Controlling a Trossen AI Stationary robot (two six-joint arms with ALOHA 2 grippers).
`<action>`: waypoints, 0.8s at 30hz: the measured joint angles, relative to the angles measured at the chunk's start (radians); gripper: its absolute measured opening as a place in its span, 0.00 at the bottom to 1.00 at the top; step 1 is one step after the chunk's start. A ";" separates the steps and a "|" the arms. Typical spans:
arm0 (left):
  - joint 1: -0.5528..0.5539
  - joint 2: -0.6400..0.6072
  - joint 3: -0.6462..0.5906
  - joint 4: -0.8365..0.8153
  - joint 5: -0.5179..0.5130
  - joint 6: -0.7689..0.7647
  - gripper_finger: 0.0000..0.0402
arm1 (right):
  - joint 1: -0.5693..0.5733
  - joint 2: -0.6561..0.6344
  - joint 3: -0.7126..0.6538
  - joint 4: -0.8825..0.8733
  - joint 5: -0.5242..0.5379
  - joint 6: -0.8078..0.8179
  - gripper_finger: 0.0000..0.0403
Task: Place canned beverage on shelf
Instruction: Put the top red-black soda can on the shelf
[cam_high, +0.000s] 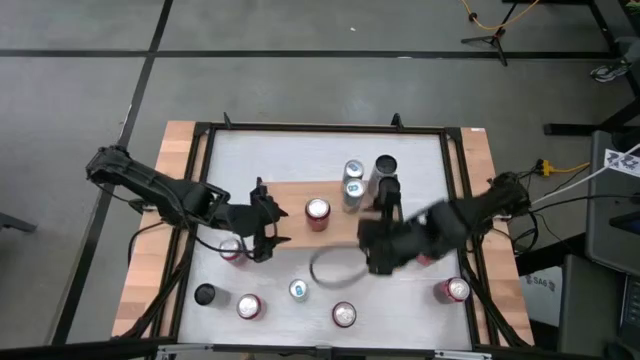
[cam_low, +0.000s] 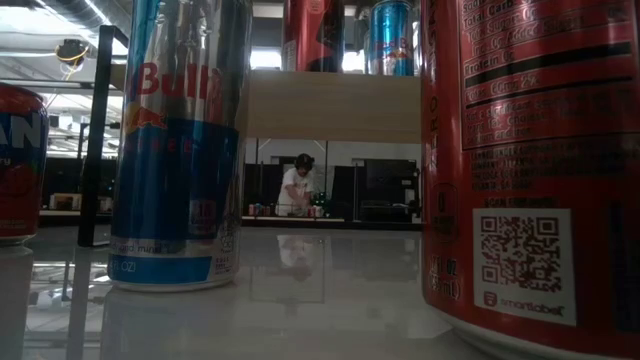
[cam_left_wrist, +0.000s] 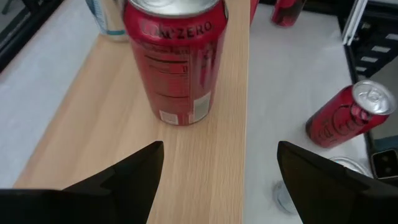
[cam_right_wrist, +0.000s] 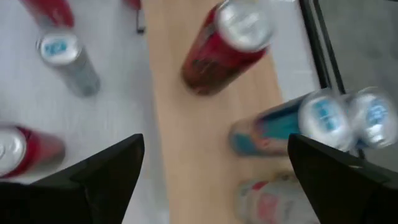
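Note:
The shelf (cam_high: 335, 215) is a light wooden board on thin black legs in the middle of the white table. On it stand a red can (cam_high: 318, 212), two blue-and-silver cans (cam_high: 352, 180) and a dark can (cam_high: 385, 165). My left gripper (cam_high: 275, 222) is open and empty at the shelf's left end. In the left wrist view its fingers (cam_left_wrist: 217, 171) point along the board (cam_left_wrist: 124, 124) toward the red can (cam_left_wrist: 177, 62). My right gripper (cam_high: 368, 238) is open and empty above the shelf's right part. The right wrist view (cam_right_wrist: 217, 162) looks down on the red can (cam_right_wrist: 224, 46) and the blue cans (cam_right_wrist: 311, 121).
Loose cans stand on the table in front of the shelf: red ones (cam_high: 233, 250), (cam_high: 249, 306), (cam_high: 344, 314), (cam_high: 455, 290), a blue one (cam_high: 298, 290) and a dark one (cam_high: 205, 294). A grey cable loops out near the right gripper. A person (cam_low: 297, 185) shows far behind.

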 joint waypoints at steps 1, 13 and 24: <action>0.000 0.011 0.000 0.001 -0.001 0.000 0.76 | 0.025 0.001 -0.024 0.001 0.009 0.022 0.96; 0.000 0.086 0.000 0.021 -0.016 -0.006 0.76 | 0.135 0.002 -0.369 0.311 0.133 0.169 0.96; 0.001 0.086 0.000 0.072 -0.106 -0.005 0.76 | 0.007 0.001 -0.499 0.569 0.081 0.061 0.96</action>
